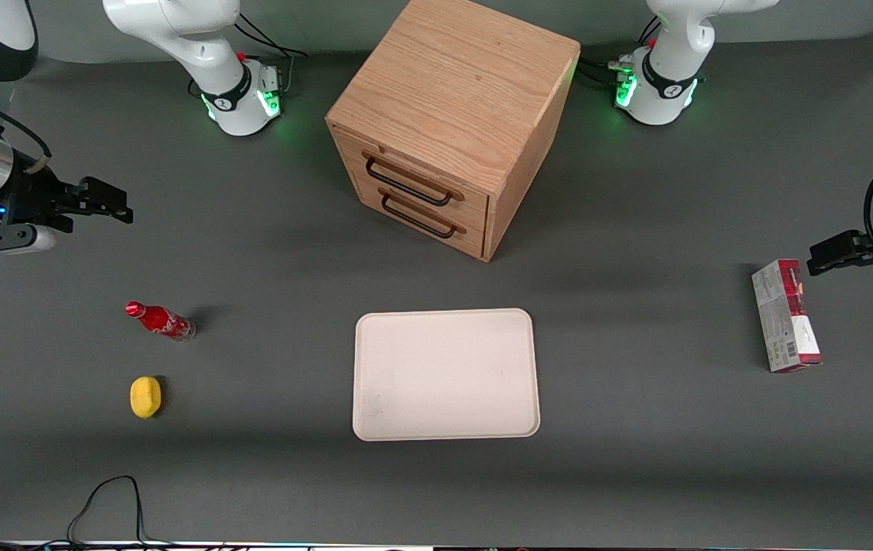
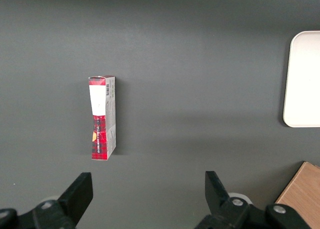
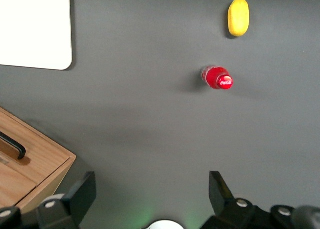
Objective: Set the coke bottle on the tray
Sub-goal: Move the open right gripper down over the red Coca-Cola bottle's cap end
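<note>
The coke bottle (image 1: 161, 321) is small and red with a red cap, and it stands upright on the dark table toward the working arm's end; the right wrist view looks down on its cap (image 3: 218, 78). The cream-white tray (image 1: 446, 373) lies flat mid-table with nothing on it, and one corner of the tray (image 3: 35, 29) reaches into the wrist view. My gripper (image 1: 116, 208) hovers above the table, farther from the front camera than the bottle and well apart from it. Seen from the wrist, the gripper (image 3: 151, 189) is open, with nothing between its fingers (image 3: 82, 194).
A yellow lemon (image 1: 145, 396) lies nearer the front camera than the bottle. A wooden two-drawer cabinet (image 1: 451, 115) stands farther back than the tray. A red-and-grey carton (image 1: 786, 315) lies toward the parked arm's end. A black cable (image 1: 103, 501) loops at the table's front edge.
</note>
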You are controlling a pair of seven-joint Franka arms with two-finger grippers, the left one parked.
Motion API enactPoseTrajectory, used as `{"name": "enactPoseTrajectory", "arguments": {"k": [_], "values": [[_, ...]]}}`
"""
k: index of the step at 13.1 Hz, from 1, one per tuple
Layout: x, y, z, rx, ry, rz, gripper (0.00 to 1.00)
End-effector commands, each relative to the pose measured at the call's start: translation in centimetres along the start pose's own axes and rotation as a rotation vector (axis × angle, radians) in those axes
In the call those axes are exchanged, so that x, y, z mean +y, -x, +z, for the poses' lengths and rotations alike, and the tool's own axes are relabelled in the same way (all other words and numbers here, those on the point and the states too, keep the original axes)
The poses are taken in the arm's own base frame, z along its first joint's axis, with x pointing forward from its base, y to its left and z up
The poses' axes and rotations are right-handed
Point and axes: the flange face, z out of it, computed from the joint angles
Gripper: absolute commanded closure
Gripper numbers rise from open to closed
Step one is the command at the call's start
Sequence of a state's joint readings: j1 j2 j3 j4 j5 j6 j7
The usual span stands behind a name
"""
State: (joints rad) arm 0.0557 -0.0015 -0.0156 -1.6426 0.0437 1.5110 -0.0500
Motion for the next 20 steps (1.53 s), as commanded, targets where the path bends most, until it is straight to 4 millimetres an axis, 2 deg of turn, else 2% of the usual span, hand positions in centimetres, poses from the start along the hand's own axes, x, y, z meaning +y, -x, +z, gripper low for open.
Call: {"name": "enactPoseTrajectory", "arguments": {"k": [1, 6, 12, 16, 18, 19, 20], "values": [[0.2, -0.3, -0.6, -0.017, 0.007, 0.016, 0.0], [-0.1, -0.6, -1.0, -0.007, 0.002, 0.017, 0.0], [0.6, -0.5, -1.7, 0.006, 0.004, 0.032, 0.0], [1.1, -0.9, -1.0, -0.006, 0.005, 0.029, 0.0], [3.5, -2.2, 0.5, -0.03, 0.003, 0.057, 0.0], [4.7, -3.8, 1.4, -0.043, 0.008, 0.051, 0.0], [7.2, -5.4, 1.5, -0.033, 0.01, 0.043, 0.0]]}}
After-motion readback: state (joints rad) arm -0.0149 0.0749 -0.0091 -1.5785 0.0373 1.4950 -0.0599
